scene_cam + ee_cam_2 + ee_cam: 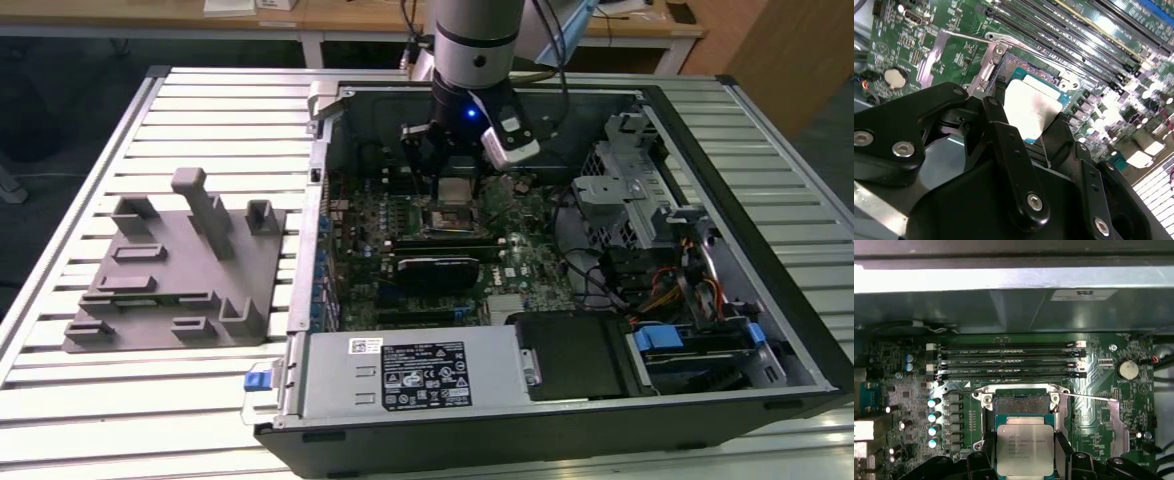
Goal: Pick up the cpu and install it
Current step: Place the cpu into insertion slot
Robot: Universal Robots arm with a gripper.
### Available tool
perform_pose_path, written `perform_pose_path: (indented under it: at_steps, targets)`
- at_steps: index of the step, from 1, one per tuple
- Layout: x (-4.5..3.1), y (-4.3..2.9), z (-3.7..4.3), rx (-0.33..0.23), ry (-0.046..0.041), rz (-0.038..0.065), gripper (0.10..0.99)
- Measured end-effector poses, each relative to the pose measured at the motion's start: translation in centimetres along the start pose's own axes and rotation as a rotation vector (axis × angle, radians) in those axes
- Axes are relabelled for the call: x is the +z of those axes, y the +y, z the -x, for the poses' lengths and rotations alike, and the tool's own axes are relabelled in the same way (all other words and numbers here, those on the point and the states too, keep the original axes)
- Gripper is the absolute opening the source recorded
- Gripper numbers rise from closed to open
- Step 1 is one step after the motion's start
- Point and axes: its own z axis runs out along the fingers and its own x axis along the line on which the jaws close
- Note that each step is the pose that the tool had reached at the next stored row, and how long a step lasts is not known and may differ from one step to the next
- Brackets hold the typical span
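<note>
Claw (1024, 461) on cpu (1023, 444) edges, near socket (1021, 403)

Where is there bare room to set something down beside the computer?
Bare slats of the table border the grey fixture on its far and near sides, at the exterior view's left. Inside the computer case it is crowded: the gripper holds the cpu by the socket.

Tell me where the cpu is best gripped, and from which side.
Grip the cpu by two opposite thin edges, coming from above its flat top. It is a thin flat square, so only the edges offer hold; the gripper holds it this way now.
</note>
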Motion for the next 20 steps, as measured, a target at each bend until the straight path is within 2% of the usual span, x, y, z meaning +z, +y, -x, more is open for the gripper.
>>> perform_pose_path:
  at_steps: [20]
  targets:
    - [0.08, 0.00, 0.00, 0.365, -0.0086, -0.002, 0.545]
